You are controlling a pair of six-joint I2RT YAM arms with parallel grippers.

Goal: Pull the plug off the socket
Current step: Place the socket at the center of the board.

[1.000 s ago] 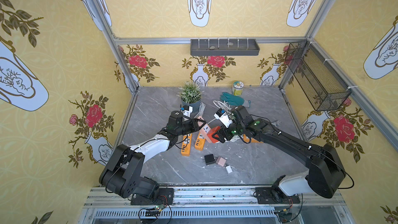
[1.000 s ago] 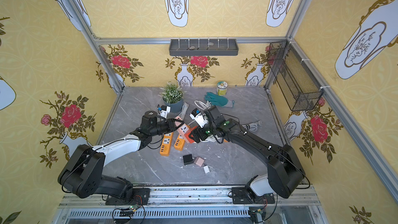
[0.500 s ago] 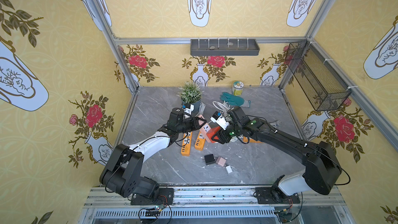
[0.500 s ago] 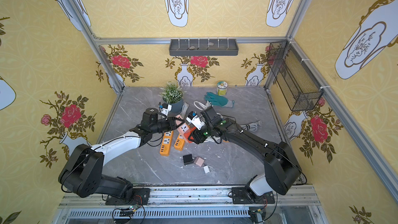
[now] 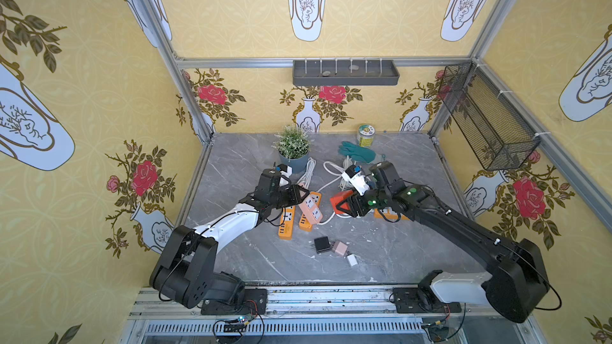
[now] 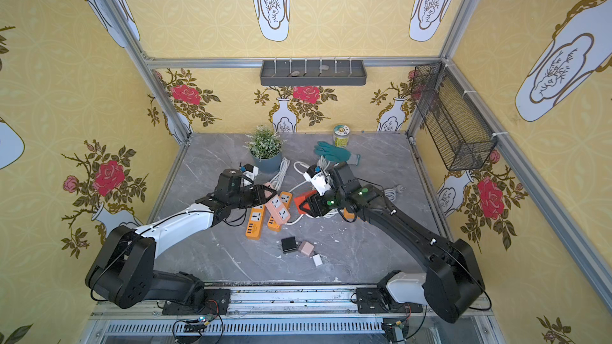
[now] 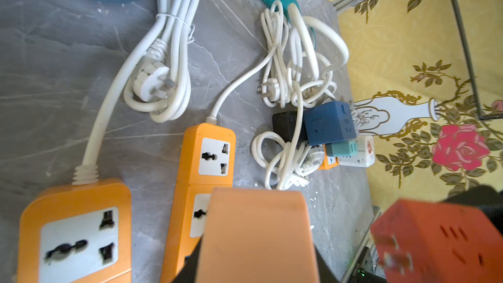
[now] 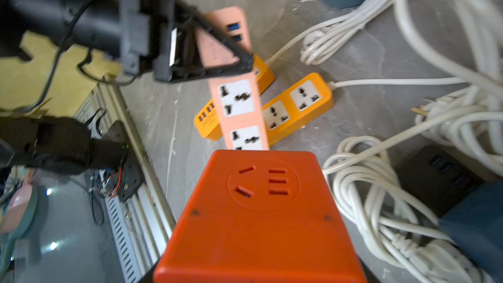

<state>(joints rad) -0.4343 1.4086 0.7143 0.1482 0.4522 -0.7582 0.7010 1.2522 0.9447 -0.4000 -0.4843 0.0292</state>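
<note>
Left to right: the left gripper [image 5: 297, 193] was clamped tight on one end of the pink power strip [image 5: 313, 208], which slanted over two orange power strips [image 5: 286, 223] lying on the grey marble tabletop [image 5: 397, 253]. Beside it, the red cube adapter [image 5: 341, 198] (its metal prongs were bare in the left wrist view) sat clear of the pink strip's sockets with a gap between them. The right gripper [image 5: 346, 207] held the adapter above the tabletop, its jaws closed partway around the adapter's sides.
</note>
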